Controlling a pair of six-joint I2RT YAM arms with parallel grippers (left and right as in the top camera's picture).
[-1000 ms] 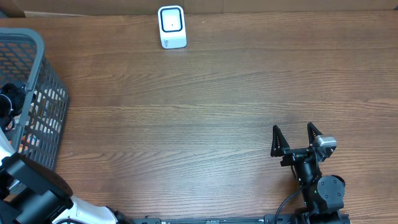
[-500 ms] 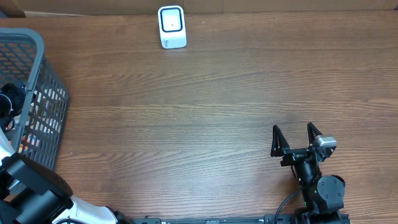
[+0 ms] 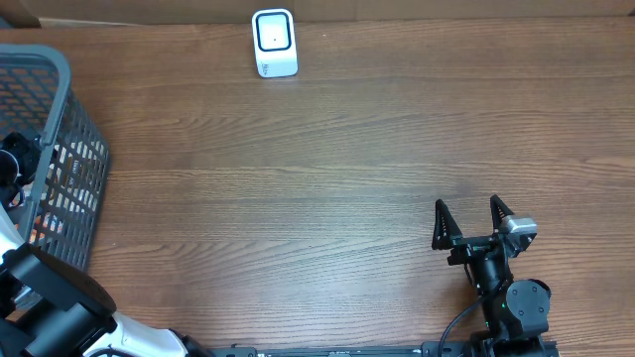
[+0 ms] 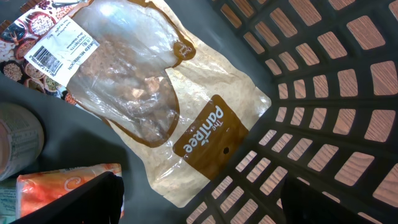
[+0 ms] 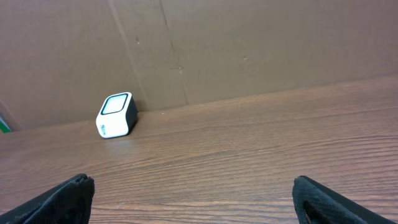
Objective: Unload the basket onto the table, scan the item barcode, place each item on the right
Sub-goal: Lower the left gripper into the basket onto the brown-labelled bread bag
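L jaws are held wide over bag (image 4: 155, 112) in basket (image 4: 323, 93), tips cut off; orange pkt (image 4: 62, 179) half hidden. R jaws wide, empty.

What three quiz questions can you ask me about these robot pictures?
1. True or false: the right gripper is open and holds nothing.
2. Where does the brown bag lie? A: on the table. B: in the basket. C: in the right gripper.
3. Are the jaws of the left gripper open or shut?
Key: 1 true. 2 B. 3 open.
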